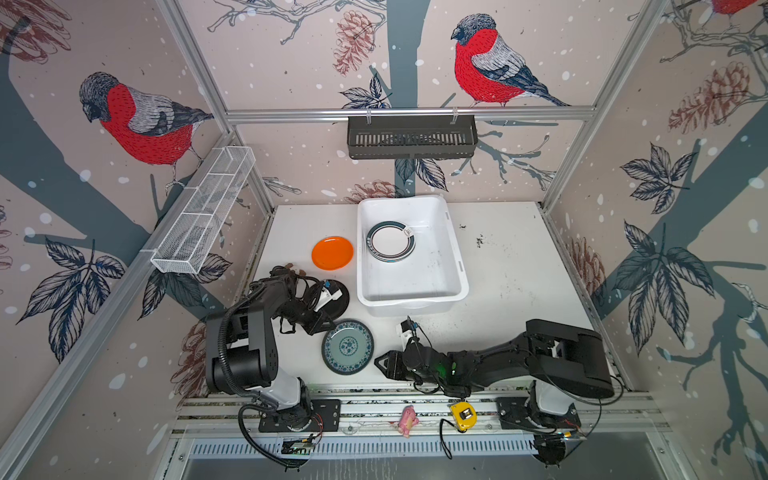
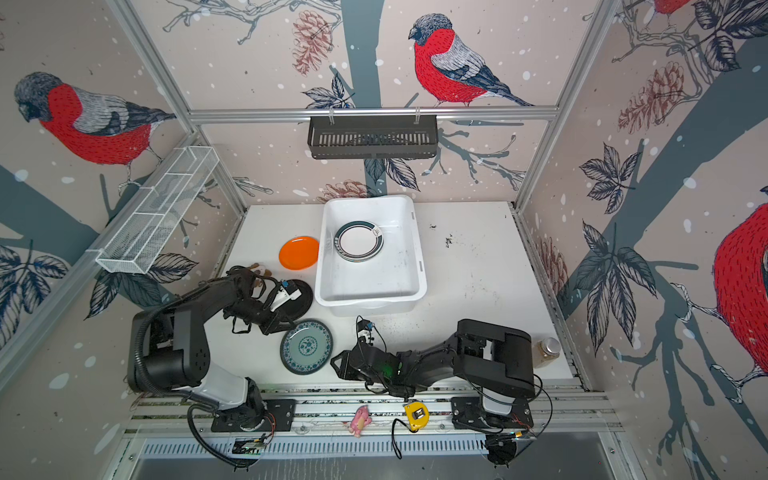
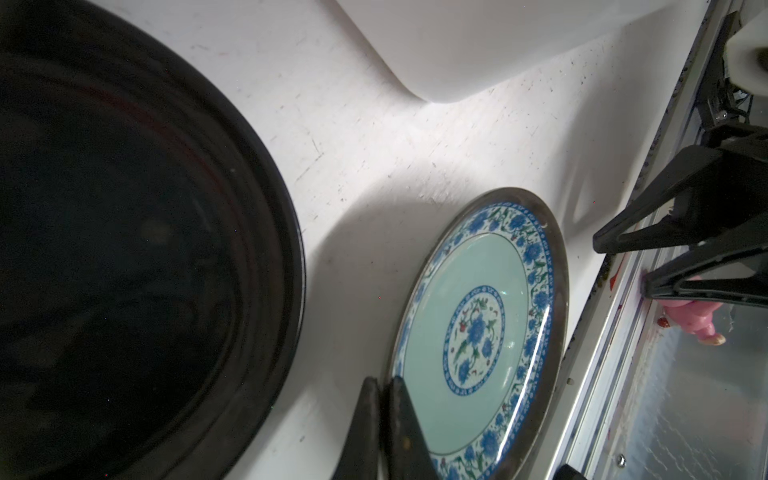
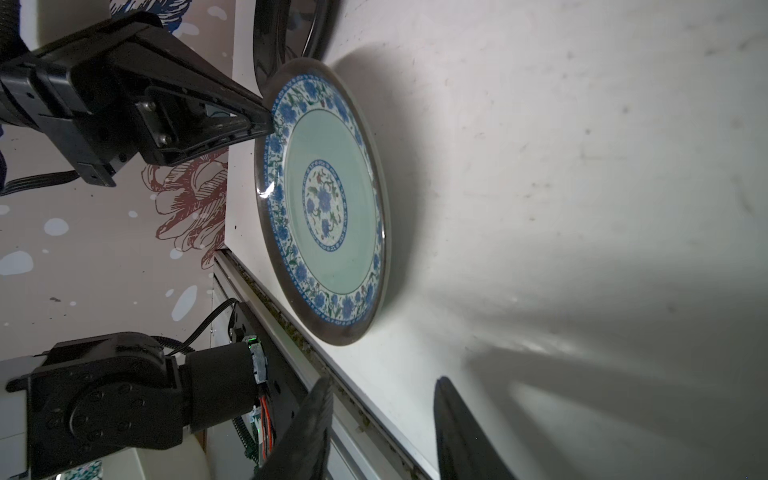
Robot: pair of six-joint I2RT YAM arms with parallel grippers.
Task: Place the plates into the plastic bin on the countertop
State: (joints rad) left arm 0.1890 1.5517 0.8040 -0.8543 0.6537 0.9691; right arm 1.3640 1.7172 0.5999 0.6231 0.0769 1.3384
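Note:
The white plastic bin [image 1: 440,286] stands at the back of the countertop [image 1: 511,266] and holds a stack of white plates with dark rim bands [image 1: 390,242]. Left of it lies an orange plate [image 1: 332,252], and nearer me a black plate [image 1: 341,300] partly under my left arm. The teal floral plate [image 1: 348,347] is held tilted near the front edge. My left gripper [image 1: 331,327] is shut, its tips [image 3: 382,384] gripping that plate's rim [image 4: 272,120]. My right gripper [image 4: 384,388] is open and empty, low beside the teal plate's right side [image 1: 376,360].
A black slotted basket [image 1: 411,137] hangs on the back rail and a white wire-mesh tray [image 1: 203,212] on the left wall. A pink toy [image 1: 406,420] and a yellow tape measure [image 1: 462,414] lie on the front rails. A jar [image 2: 546,352] stands at the front right corner.

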